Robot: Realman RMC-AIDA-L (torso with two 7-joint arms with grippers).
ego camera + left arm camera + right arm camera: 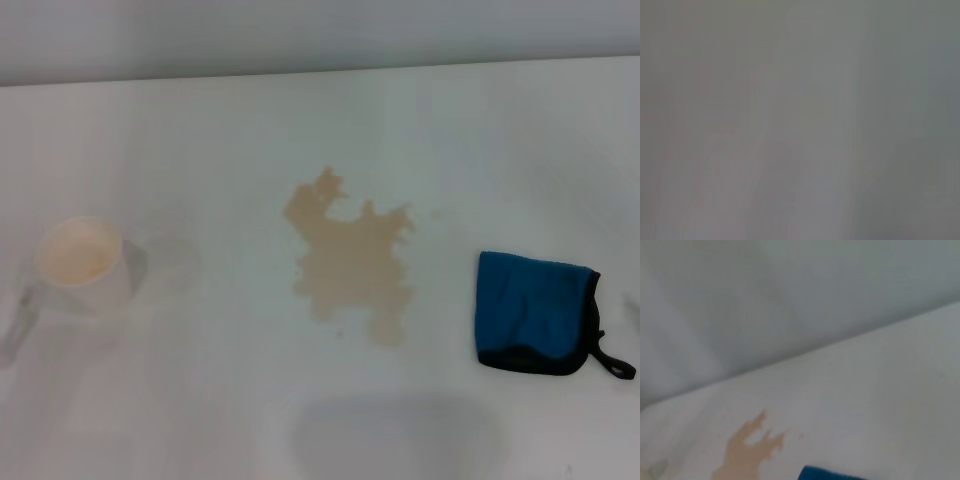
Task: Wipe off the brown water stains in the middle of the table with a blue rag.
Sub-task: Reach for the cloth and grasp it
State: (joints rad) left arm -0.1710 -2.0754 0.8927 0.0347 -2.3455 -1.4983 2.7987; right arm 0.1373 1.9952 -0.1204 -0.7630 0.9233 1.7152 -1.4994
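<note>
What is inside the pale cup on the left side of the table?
The cup on the table shows a pale cream-coloured inside through its open top. Whether that is liquid or the bare bottom cannot be told. Nothing covers it.

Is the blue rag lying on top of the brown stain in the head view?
No, the blue rag lies on the table to the right of the brown stain, with bare white surface between them.

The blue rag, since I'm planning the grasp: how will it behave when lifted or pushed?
The blue rag lies folded and rumpled on the table, so it is probably floppy and would droop. It looks thin, likely light. Pushed, it may bunch; its black loop strap would trail.
</note>
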